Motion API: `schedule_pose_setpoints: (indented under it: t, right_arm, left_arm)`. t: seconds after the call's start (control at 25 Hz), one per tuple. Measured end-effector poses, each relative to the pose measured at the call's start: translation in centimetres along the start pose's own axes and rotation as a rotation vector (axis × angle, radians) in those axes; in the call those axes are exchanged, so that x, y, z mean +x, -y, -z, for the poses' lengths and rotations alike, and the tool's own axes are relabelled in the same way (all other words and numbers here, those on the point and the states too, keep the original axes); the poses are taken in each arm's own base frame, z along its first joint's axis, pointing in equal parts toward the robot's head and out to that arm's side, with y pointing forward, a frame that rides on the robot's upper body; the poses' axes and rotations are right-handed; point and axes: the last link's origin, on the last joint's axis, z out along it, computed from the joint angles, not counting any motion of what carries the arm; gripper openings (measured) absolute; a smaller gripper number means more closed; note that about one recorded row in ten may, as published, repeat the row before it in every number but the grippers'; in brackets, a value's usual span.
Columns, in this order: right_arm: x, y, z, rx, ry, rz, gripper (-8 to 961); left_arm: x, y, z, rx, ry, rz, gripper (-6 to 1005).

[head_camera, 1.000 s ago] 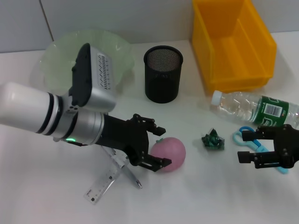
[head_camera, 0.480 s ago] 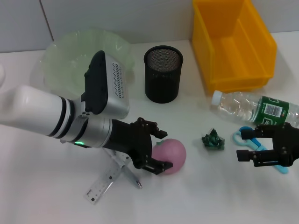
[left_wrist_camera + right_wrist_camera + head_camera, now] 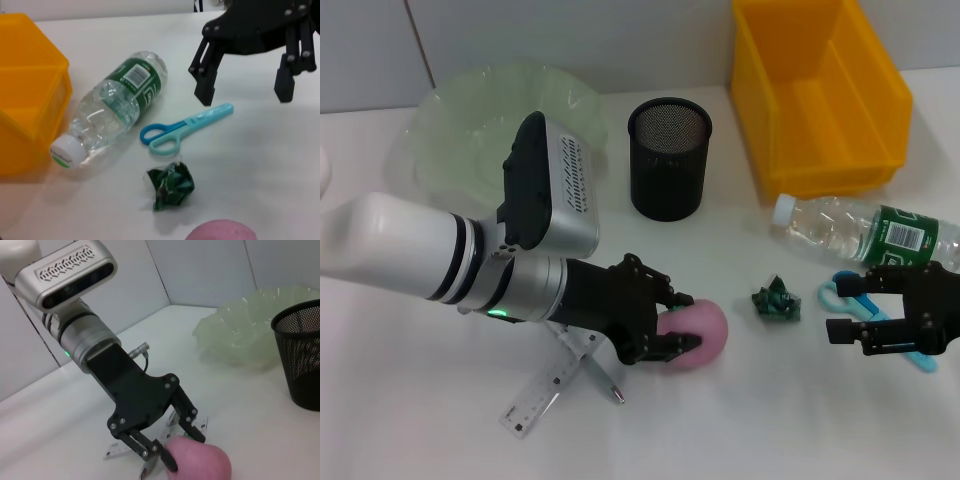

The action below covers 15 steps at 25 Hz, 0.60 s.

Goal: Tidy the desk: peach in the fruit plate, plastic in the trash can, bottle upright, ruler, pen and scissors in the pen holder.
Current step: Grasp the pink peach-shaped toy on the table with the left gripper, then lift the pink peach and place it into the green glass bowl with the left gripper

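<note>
My left gripper [image 3: 680, 322] is shut on the pink peach [image 3: 708, 328] at the table's middle, one finger on each side; the right wrist view shows the same grip [image 3: 182, 449]. Under that arm lie the clear ruler [image 3: 542, 392] and the pen [image 3: 606, 384]. The crumpled green plastic [image 3: 776, 301] sits right of the peach. The bottle [image 3: 860, 235] lies on its side. My right gripper [image 3: 848, 312] hangs open over the blue scissors [image 3: 185, 130]. At the back stand the black mesh pen holder [image 3: 668, 160] and the green fruit plate [image 3: 450, 140].
The yellow bin [image 3: 820, 90], the trash can, stands at the back right, close to the bottle's cap. A wall runs along the table's far edge. White table surface shows in front of the peach and the ruler.
The left gripper's fingers have closed in onto the peach, and the peach has shifted slightly right. The right gripper has barely moved.
</note>
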Motion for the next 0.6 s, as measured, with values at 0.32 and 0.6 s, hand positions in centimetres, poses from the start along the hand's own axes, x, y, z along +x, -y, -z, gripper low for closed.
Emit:
schedule_pose_setpoints:
  t: [0.32,0.6]
  right_arm:
    - [0.0,0.0,0.0,0.002,0.000,0.005,784]
    - [0.0,0.0,0.0,0.001,0.000,0.004,784]
  left_arm:
    - [0.8,0.1,1.0,0.020,-0.106,0.059,409]
    - [0.8,2.2,5.7,0.234,-0.300,0.151,314]
